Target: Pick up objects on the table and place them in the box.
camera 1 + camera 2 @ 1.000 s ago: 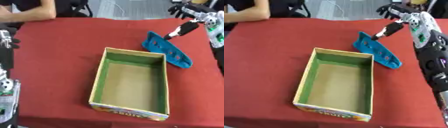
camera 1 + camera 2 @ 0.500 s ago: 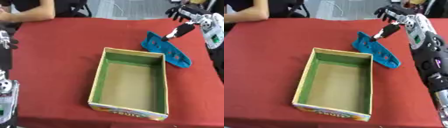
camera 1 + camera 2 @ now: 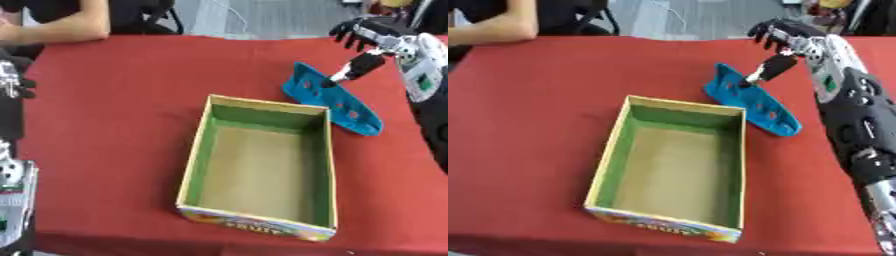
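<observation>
right robot hand (image 3: 372, 39), fingers spread open, thumb tip above the top edge of a long blue plastic tray (image 3: 332, 99) with round holes, tilted against the far right corner of an open cardboard box (image 3: 262, 165), green-lined, on the red cloth bench (image 3: 122, 110).

An open cardboard box (image 3: 262, 170) sits mid-tabletop (image 3: 114, 125), its green interior unobstructed from above. A blue perforated object (image 3: 337, 102) leans just beside the box's far right corner, narrowing the gap there. The right robot hand (image 3: 372, 37) hangs over that object's upper end, thumb above it, fingers spread. Left of the box the red tabletop lies open. A person's forearm (image 3: 61, 25) rests along the far left edge.
</observation>
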`<state>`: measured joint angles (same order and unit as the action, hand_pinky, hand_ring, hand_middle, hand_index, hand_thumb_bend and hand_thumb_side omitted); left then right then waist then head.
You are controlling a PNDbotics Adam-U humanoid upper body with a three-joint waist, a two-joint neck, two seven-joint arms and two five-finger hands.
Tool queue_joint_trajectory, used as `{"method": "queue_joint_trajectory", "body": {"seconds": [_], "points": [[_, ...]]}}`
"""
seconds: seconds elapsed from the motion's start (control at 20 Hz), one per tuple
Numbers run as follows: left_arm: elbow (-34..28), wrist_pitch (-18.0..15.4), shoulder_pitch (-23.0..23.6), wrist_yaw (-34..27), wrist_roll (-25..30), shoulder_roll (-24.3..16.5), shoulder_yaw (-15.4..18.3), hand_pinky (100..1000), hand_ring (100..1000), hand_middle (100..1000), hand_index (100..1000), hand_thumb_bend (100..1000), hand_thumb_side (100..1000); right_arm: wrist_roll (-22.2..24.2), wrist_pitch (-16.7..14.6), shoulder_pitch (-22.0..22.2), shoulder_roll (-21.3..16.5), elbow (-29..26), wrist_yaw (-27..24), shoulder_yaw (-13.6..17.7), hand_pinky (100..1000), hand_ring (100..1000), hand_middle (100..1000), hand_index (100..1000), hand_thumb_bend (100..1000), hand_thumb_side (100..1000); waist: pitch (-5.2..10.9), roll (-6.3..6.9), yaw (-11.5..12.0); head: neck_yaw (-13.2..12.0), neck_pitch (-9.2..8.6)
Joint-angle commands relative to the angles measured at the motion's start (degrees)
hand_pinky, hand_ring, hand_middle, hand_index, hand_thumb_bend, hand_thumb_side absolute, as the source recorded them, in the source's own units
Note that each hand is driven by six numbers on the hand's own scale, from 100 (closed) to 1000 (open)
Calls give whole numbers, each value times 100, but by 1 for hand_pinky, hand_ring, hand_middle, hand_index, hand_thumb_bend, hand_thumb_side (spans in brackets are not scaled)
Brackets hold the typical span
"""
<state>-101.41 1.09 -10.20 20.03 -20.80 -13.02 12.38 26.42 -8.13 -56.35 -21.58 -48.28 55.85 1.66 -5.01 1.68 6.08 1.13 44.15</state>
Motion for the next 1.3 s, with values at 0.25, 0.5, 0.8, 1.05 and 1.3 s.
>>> {"method": "queue_joint_trajectory", "body": {"seconds": [0.25,0.5,0.8,1.05,1.3], "points": [[-97,-1,-83,20,10,-145,28,429,459,563,624,100,969,-210,-39,-123,5,102,88,79,598,684,732,880,943,325,50,0,28,73,-4],[-98,-3,-90,23,11,-141,28,429,459,563,623,100,969,-309,-72,-100,38,186,143,93,584,670,715,871,924,309,50,-1,36,84,-7],[-102,-6,-98,23,18,-136,24,429,459,563,623,100,969,-385,-77,-79,91,304,228,111,575,663,705,865,916,302,48,2,46,105,-18],[-104,-7,-103,23,20,-134,25,430,459,563,623,100,969,-419,-76,-22,72,424,252,128,571,660,701,863,914,300,43,1,48,103,-17],[-106,-5,-107,27,20,-135,27,430,459,564,623,100,969,-446,-32,44,58,571,291,161,569,658,697,861,910,297,39,1,47,85,-19]]}}
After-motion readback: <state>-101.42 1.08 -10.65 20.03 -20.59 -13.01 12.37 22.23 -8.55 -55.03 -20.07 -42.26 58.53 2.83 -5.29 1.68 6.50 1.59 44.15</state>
